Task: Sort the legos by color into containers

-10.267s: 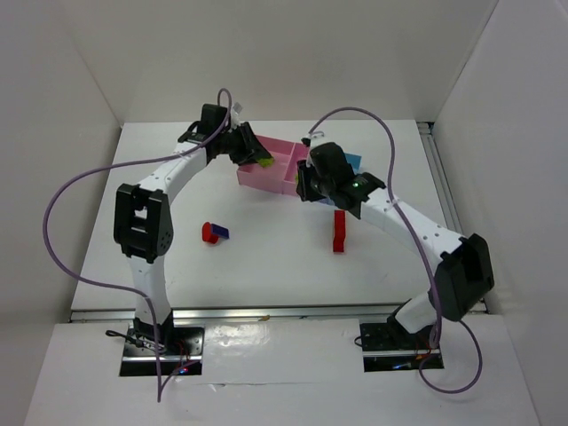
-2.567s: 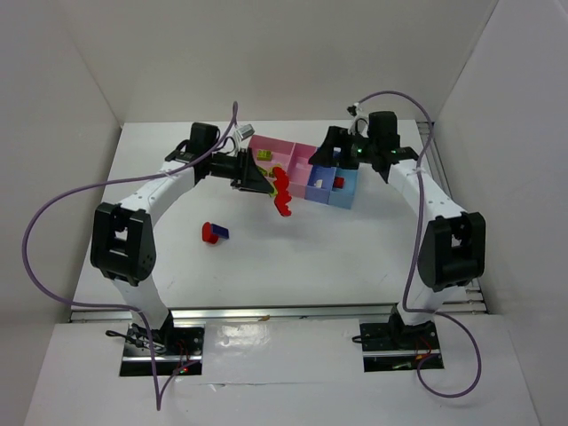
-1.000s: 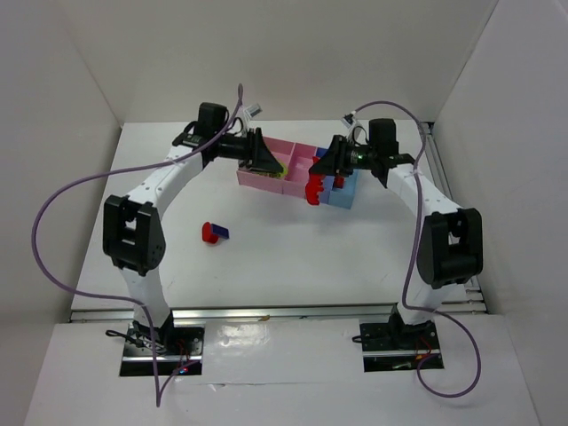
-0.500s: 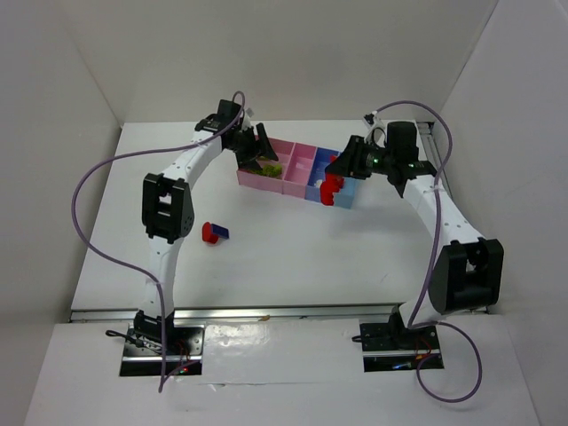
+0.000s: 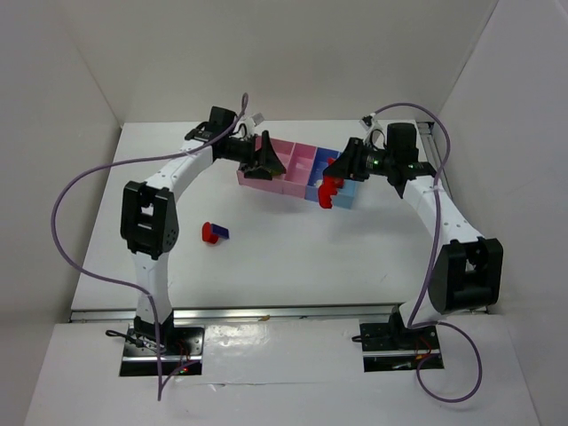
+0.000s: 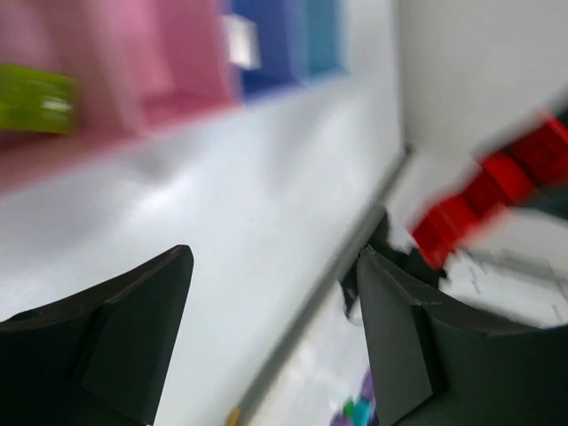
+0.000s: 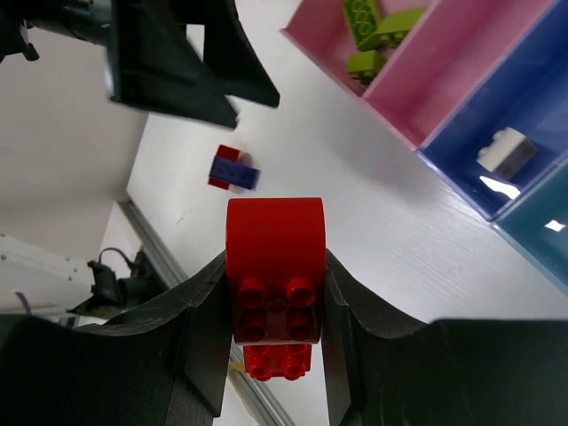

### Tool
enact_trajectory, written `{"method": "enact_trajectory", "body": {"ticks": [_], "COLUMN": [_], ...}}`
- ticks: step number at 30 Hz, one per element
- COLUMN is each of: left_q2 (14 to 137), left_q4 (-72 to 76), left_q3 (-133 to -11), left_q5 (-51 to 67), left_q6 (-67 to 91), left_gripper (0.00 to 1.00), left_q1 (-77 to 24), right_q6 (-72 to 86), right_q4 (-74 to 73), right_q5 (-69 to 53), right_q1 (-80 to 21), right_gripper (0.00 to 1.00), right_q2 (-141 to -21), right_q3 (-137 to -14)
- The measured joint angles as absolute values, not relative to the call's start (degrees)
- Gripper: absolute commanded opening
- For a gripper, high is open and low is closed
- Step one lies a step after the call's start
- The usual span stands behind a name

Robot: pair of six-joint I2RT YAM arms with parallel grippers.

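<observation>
**Now: green is dropped, red goes next**

Now my left claw [image 6: 273, 257] stands wide with nothing between its fingers. A second ago it was only partly open over the row of bins; it has spread since then. I take that as a release. The lime-green brick [image 6: 34, 98] lies in the large pink bin [image 6: 169, 62], apart from me. The wrist view is smeared, so I cannot say how the brick sits.

My right claw [image 7: 273, 266] is clamped on the red stack [image 7: 273, 231], one finger on each flank, studs toward the camera. That grip has not changed over the last second. The stack hangs just in front of the bins, above bare table [image 7: 373, 204] and not yet over any compartment. It has travelled rightward along the tray front over the last few seconds.

Beyond it, more lime bricks lie in the pink bin. A cream brick [image 7: 500, 151] sits in the dark-blue compartment [image 7: 541, 98], and the light-blue compartment [image 7: 541, 235] shows at the edge.

So green looks settled, and red is the step in hand. I judge it needs carrying further in, over a compartment of its own. A red-and-blue piece [image 7: 234, 169] is still on the table, well apart from the bins, so the sort is unfinished.
</observation>
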State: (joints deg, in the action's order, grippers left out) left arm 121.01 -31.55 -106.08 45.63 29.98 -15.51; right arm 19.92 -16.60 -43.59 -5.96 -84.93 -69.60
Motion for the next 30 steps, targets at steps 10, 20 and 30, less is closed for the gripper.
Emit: {"method": "enact_trajectory", "body": {"ticks": [10, 20, 30], "left_q2": [109.6, 109.51, 110.56], "left_q4": [-4.21, 15.16, 24.97], "left_q3": [-87.33, -81.38, -81.41], "left_q5": [65.6, 64.95, 66.06], "left_q6": [38.85, 48.03, 55.86], "left_gripper": [0.88, 0.84, 0.47], "left_q1": [-24.01, -28.71, -29.26], "right_q6": [21.82, 26.83, 32.14], "right_q4": [-12.62, -7.07, -1.48], "right_q5": [-51.35, -56.51, -60.34], "right_q1": [-6.0, -6.02, -6.35], "right_gripper": [0.29, 0.29, 0.29], "right_q2": [-85.3, -85.78, -86.32], "right_q3": [-69.06, -68.34, -67.05]}}
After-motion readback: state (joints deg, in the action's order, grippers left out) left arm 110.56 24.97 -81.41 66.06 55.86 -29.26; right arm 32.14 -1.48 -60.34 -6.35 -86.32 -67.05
